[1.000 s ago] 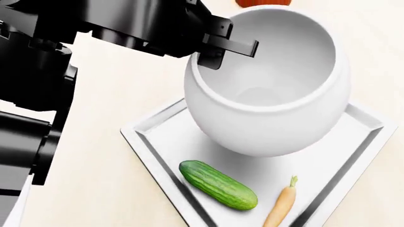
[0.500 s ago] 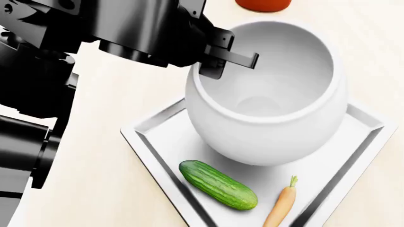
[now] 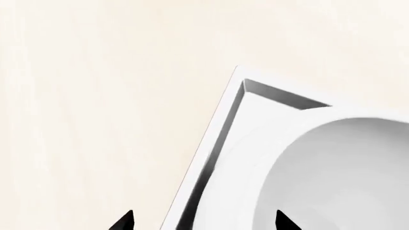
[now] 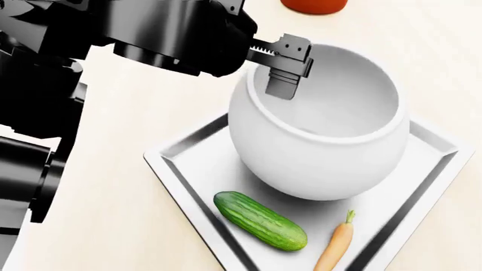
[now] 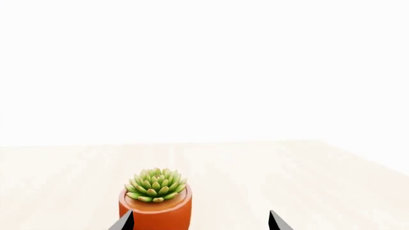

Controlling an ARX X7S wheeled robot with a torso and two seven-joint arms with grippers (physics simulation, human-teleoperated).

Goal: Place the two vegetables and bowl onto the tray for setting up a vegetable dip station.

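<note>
While beyond the bowl (image 4: 320,132) — an orange plant pot (image 4: 314,5).

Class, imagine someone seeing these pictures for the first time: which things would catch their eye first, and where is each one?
The large round white bowl dominates, sitting on the flat rectangular white tray, with the black left gripper at its rim. Nearer the robot on the tray lie the glossy dark-green cucumber and the slim pale-orange carrot. Beyond the bowl stands a terracotta-orange pot holding a green succulent.
</note>
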